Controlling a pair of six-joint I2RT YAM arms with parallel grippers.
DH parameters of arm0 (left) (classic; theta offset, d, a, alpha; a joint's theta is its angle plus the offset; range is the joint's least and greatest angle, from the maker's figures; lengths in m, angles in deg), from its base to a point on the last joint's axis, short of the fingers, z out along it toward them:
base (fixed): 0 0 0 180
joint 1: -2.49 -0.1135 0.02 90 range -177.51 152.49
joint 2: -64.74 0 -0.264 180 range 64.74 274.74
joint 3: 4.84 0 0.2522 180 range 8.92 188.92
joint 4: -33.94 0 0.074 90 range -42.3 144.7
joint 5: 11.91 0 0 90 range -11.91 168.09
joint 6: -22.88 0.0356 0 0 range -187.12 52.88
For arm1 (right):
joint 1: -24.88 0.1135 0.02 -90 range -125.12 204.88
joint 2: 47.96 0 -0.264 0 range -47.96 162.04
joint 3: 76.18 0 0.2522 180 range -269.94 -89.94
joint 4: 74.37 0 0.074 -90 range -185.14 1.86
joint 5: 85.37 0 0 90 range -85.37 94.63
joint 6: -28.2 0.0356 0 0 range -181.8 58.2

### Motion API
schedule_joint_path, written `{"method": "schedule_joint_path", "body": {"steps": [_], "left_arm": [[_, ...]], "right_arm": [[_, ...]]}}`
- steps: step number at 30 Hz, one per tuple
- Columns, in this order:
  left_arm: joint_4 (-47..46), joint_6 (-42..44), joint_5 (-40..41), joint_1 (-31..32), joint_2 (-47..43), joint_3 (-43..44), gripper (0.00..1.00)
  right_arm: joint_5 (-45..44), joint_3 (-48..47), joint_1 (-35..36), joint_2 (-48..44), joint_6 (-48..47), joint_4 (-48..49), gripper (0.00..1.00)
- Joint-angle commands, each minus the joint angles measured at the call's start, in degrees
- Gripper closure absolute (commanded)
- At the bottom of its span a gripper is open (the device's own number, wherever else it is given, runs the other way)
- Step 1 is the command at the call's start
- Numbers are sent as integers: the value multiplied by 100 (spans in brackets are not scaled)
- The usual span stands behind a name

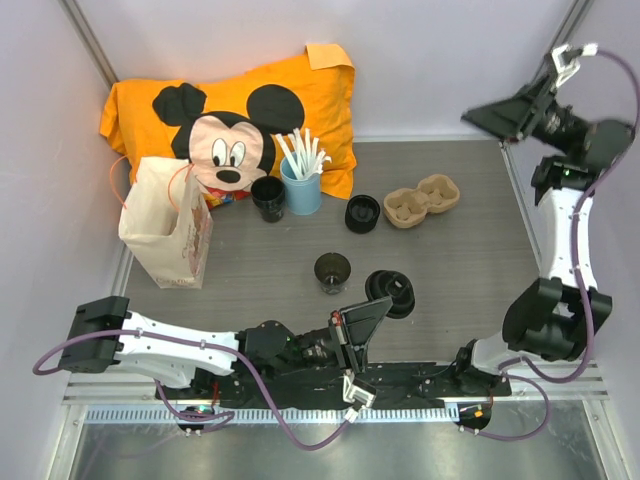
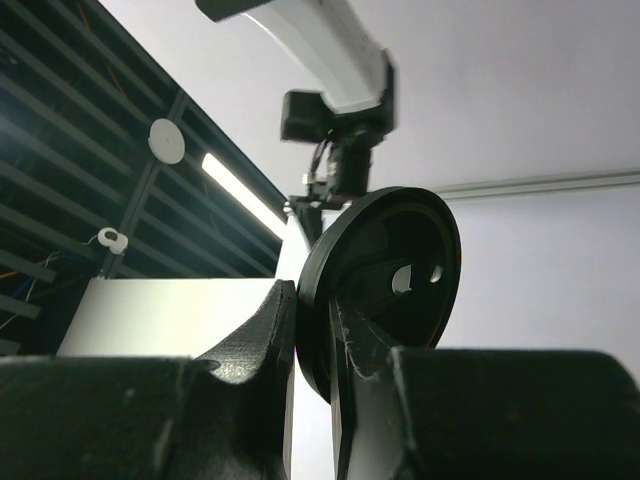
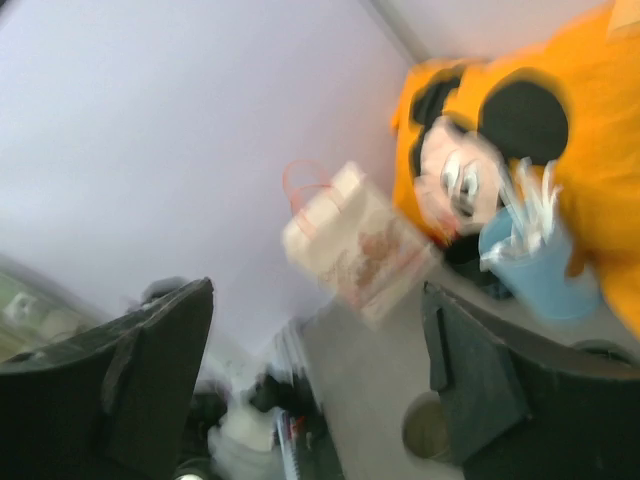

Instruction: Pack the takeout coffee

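The takeout coffee (image 1: 332, 270) is a dark translucent cup standing upright on the grey table, with no lid on it. A round black lid (image 1: 395, 292) is held roughly flat just right of the cup, with my left gripper (image 1: 373, 306) shut on it. In the left wrist view the lid (image 2: 400, 250) is pinched at its rim in that gripper (image 2: 315, 315). My right gripper (image 1: 485, 118) hangs high at the back right, far from the cup, open and empty. The right wrist view is blurred; nothing lies within the right gripper (image 3: 320, 300).
A paper bag (image 1: 165, 228) stands open at the left. In front of the orange Mickey pillow (image 1: 240, 110) are a black cup (image 1: 267, 197) and a blue cup of white sticks (image 1: 300, 185). A black ring-shaped piece (image 1: 362, 213) and a cardboard cup carrier (image 1: 422, 202) sit further right.
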Motion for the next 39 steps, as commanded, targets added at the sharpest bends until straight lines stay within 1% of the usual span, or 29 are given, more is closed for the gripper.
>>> {"method": "schedule_joint_path", "body": {"steps": [1,2,3,5,6,7,8,9,10,11,12,13,15,16,18,19,22,23,24,31,33,36,39], "left_arm": [[-367,273,70,10,-83,231,100],[-349,273,79,19,-83,240,100],[-349,281,79,10,-92,240,100],[-349,299,44,19,-101,240,100],[-349,325,26,10,-127,223,100],[-349,325,26,19,-188,214,100],[-349,334,44,19,-215,161,100],[-349,325,53,10,-250,135,100],[-340,325,53,10,-276,91,100],[-340,334,18,10,-363,47,100],[-340,378,-9,10,-390,-49,100],[-331,404,-44,19,-417,-85,100],[-331,448,-140,19,-487,-190,100],[-349,492,-158,19,-487,-225,100],[-349,492,-176,19,-514,-278,100],[-349,475,-159,10,-514,-305,100],[-314,405,-53,10,-461,-270,100],[-296,335,-9,10,-435,-261,100],[-270,291,35,10,-417,-244,100],[-94,-70,360,-25,-268,-305,100],[-50,-166,395,-51,-233,-340,100],[-59,-211,360,-95,-92,-296,100],[-68,-263,369,-113,48,-209,100]], "right_arm": [[-3099,-2706,1228,-283,-7797,-9043,2],[-2841,-2694,1250,-151,-6819,-8640,5],[-2795,-2685,1276,-88,-6697,-8332,8],[-3511,-3368,1460,95,-7316,-9045,7],[-4019,-3640,1565,166,-7955,-9780,7],[-4207,-4113,1592,237,-8205,-10118,8],[-4270,-4327,1601,324,-8485,-10426,8],[-4349,-4555,1610,499,-8976,-11151,8],[-4489,-4566,1619,484,-9189,-11324,9],[-4577,-4427,1636,397,-9348,-11439,9],[-4639,-4321,1697,300,-9558,-11849,9],[-4657,-4189,1881,290,-10100,-12131,9],[-4570,-3961,1961,168,-10560,-12790,9],[-4361,-3638,1962,106,-10971,-12967,9],[-4289,-3355,1962,-69,-11247,-13249,10],[-4201,-3144,1962,-262,-11544,-13320,10],[-3815,-2862,1962,-622,-11792,-13478,12],[-3614,-2818,1962,-685,-12002,-13549,13],[-3542,-2765,1962,-746,-12117,-13706,17],[-3093,-1992,2120,-1282,-13145,-14427,29],[-3023,-1781,2146,-1475,-13260,-14463,33],[-2891,-1368,2260,-1660,-13322,-14472,34],[-2716,-1016,2523,-1748,-13314,-14472,35]]}}
